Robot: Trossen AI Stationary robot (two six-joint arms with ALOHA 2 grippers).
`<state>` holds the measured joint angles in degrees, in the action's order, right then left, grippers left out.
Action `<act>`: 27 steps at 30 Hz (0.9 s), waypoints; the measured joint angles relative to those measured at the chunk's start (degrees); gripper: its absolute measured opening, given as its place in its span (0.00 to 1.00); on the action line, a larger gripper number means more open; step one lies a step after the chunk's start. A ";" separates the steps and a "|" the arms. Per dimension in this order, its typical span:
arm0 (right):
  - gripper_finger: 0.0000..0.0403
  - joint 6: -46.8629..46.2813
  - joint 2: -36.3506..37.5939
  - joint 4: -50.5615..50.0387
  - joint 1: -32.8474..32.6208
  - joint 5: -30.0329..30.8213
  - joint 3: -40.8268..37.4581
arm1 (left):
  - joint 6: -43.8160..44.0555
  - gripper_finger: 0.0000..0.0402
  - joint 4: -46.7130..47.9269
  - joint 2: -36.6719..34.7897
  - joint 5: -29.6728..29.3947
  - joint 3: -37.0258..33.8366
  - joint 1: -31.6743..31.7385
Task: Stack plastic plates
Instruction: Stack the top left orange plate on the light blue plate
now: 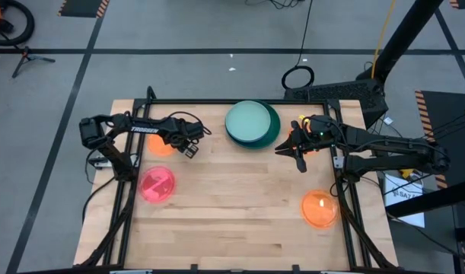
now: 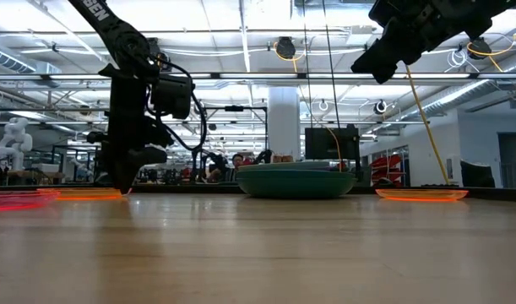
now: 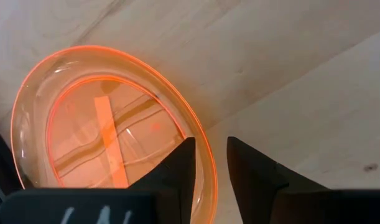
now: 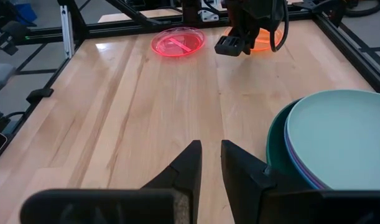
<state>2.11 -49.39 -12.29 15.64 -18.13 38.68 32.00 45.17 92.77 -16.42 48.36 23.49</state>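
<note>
Left hand (image 3: 208, 165) narrowed astride orange plate (image 3: 84, 124) rim, flat on tabletop (image 3: 301, 93); risks thin rim slipping free (shallow bite). Right hand (image 4: 211, 163) narrow, empty, aloft

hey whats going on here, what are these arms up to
Two robot arms are gathering plastic plates on a wooden table. The left claw is down at the rim of a translucent orange plate at the table's left, one finger on each side of the edge. The right claw hangs in the air beside the stack of larger plates, mint on top, holding nothing. A pink plate and another orange plate lie loose on the table.
</note>
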 joint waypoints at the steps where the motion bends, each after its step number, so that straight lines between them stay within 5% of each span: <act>1: 0.14 0.00 0.00 0.00 0.00 0.00 0.00 | -0.05 0.24 -0.03 0.00 -0.06 0.00 0.00; 27: 0.13 0.02 0.00 -0.02 -0.02 0.00 0.00 | 0.31 0.24 -0.04 -0.02 -0.64 0.00 0.00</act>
<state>2.13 -49.39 -12.32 15.62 -18.13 38.68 32.31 45.12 92.75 -17.06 48.36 23.49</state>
